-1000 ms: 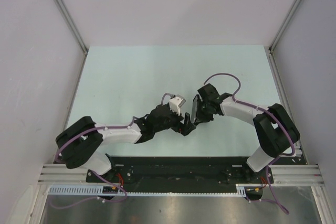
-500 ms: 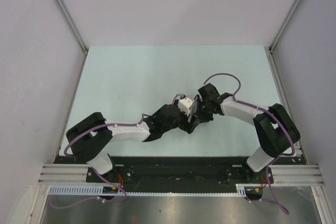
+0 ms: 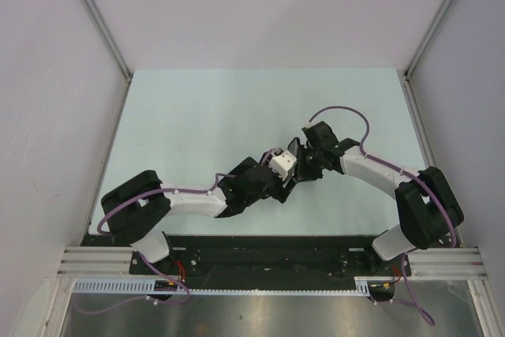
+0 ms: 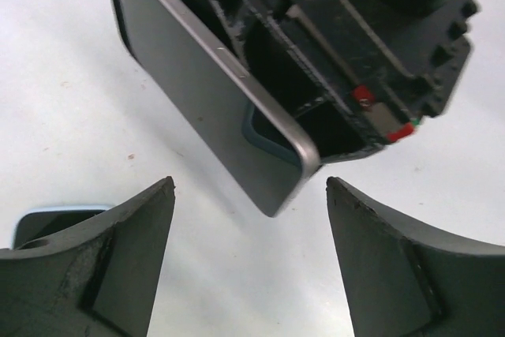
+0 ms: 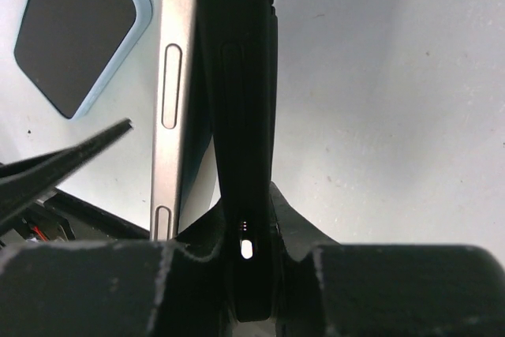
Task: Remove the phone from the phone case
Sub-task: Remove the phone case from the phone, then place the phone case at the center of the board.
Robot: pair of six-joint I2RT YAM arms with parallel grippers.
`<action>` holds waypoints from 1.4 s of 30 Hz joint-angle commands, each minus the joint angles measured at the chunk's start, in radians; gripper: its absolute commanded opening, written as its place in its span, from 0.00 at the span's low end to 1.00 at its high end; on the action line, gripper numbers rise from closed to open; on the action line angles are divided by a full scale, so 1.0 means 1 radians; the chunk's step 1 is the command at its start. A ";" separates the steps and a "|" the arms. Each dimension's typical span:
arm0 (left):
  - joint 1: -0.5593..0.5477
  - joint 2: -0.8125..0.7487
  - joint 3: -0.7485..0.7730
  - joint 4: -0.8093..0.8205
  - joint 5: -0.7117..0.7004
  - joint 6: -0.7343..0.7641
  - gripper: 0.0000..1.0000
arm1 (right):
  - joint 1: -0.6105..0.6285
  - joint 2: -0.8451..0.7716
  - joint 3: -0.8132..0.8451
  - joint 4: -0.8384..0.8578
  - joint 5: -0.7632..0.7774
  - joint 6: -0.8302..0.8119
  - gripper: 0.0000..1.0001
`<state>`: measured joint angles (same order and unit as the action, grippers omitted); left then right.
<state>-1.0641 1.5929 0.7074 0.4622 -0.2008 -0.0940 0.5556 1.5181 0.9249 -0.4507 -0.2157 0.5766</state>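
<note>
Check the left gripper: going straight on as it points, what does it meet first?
Most likely the phone: the right gripper, clamped on the phone case, holds it directly ahead, silver corner centred between the open fingers of the left gripper. The gap is unclear.

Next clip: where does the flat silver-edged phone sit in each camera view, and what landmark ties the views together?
Top external: flat silver-edged phone at centre, on edge between the arms' ends.
Left wrist: slanted grey slab, upper left to centre.
Right wrist: upright silver strip with side buttons, left of centre.
Shared landmark: right gripper, clamped on the black phone case beside it.
</note>
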 commanded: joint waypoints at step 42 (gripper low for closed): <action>0.012 -0.094 0.141 -0.069 -0.375 0.106 0.00 | -0.111 -0.298 -0.070 -0.186 0.098 -0.104 0.00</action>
<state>-1.1007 1.6127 0.8459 0.3904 -0.4995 -0.0204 0.4866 1.3193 0.8639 -0.5385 -0.2157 0.5156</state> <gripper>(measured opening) 0.103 0.163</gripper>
